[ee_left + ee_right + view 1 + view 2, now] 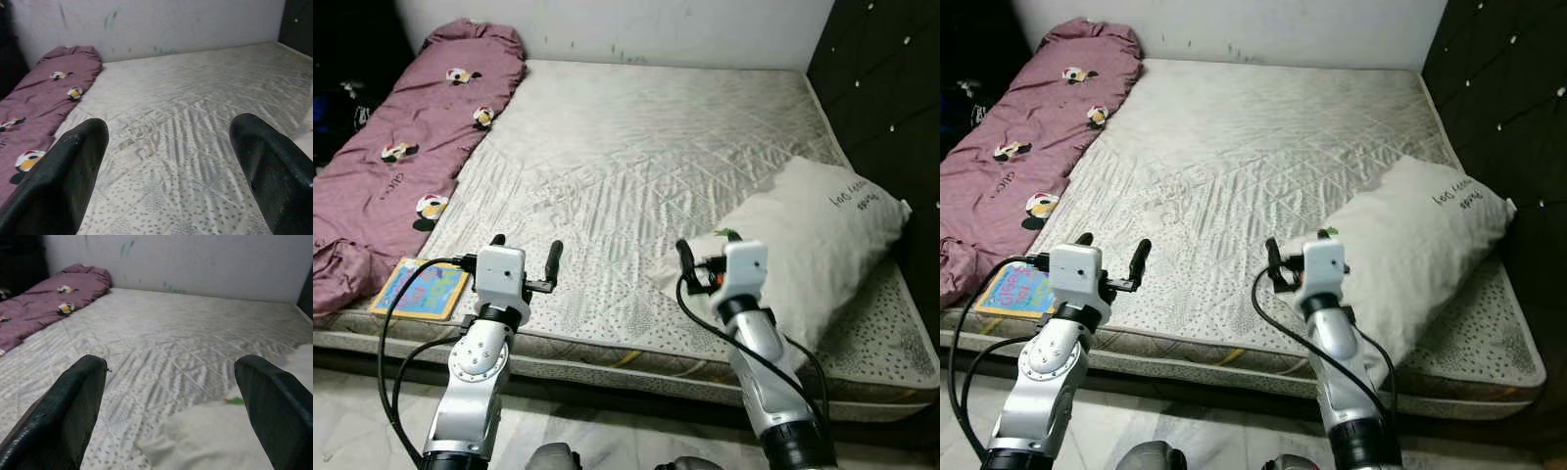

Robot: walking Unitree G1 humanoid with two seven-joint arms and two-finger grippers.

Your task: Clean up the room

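Bare quilted mattress (636, 166) as landmark, against a white wall. Purple duvet (401, 147) with cartoon prints rolled along mattress left edge, long axis toward wall. White pillow (808, 245) at near-right corner, angled. Colourful book (421, 289) flat at near-left corner. Left pincer (524, 259) wide, empty, over near edge. Right pincer (705, 262) wide, beside pillow.

Bedroom: bare mattress (636, 147); pillow (813, 245)

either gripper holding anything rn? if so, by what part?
Nothing is held. The left gripper hangs open above the mattress near its front edge; the right gripper is open too, beside the pillow.
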